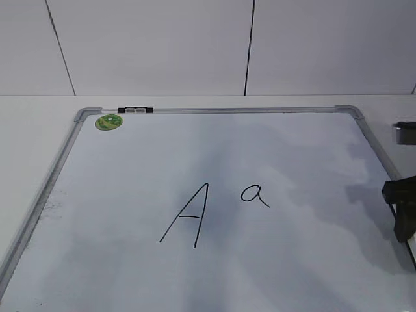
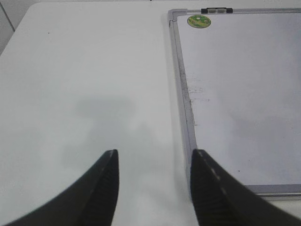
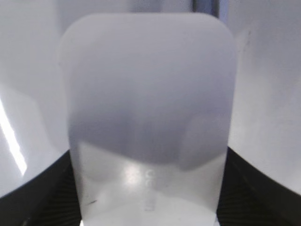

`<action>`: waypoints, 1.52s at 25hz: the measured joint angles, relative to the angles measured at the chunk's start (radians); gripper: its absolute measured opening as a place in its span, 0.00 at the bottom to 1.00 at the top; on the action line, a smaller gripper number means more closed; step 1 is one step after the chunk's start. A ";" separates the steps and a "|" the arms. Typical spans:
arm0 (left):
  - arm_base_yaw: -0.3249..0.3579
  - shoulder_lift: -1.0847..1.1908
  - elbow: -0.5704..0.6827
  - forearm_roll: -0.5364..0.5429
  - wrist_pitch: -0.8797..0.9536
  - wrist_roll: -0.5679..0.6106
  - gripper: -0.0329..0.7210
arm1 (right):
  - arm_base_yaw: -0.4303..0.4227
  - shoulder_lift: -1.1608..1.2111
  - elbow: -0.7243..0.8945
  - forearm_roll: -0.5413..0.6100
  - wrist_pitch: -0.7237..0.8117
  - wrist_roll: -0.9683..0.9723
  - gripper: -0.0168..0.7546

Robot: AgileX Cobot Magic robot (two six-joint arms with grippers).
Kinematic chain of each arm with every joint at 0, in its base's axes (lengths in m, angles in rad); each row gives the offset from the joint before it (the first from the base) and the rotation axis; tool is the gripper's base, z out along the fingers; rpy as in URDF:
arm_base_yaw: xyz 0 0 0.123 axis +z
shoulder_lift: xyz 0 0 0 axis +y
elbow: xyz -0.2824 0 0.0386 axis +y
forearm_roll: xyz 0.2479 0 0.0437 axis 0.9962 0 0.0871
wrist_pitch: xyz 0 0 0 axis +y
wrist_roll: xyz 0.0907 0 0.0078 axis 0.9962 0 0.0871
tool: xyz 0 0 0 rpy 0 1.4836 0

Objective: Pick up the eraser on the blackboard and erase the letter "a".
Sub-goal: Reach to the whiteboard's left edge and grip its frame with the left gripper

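The board (image 1: pixel 286 260) is lying flat on the table (image 1: pixel 39 123), its near edge running out of the exterior view. The "a" (image 1: pixel 255 195) is sitting intact right of centre, just beside the capital "A" (image 1: pixel 187 216). A green sticker (image 1: pixel 108 121) and a clip (image 1: pixel 135 110) are showing at the far left corner. The right gripper (image 1: pixel 401 207) is poking in at the right edge, mostly cut off there. In the right wrist view the eraser (image 3: pixel 149 113) is filling the frame, blurred (print on top unreadable), with the right gripper's dark jaws pressing against both of its long sides, clamped on it. Whether it is touching the board is hard to make out. The left gripper (image 2: pixel 154 186) is hanging over bare table just beside the board's left frame, jaws apart with nothing between them.
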 joint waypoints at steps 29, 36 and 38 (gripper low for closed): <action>0.000 0.000 0.000 0.000 0.000 0.000 0.54 | 0.399 0.149 -0.341 0.025 0.162 -0.049 0.75; 0.000 0.000 0.000 0.000 0.000 0.000 0.54 | 0.418 0.158 -0.369 -0.048 0.166 -0.036 0.75; 0.000 0.000 0.000 -0.014 0.000 0.000 0.54 | 0.418 0.158 -0.373 -0.089 0.166 -0.036 0.75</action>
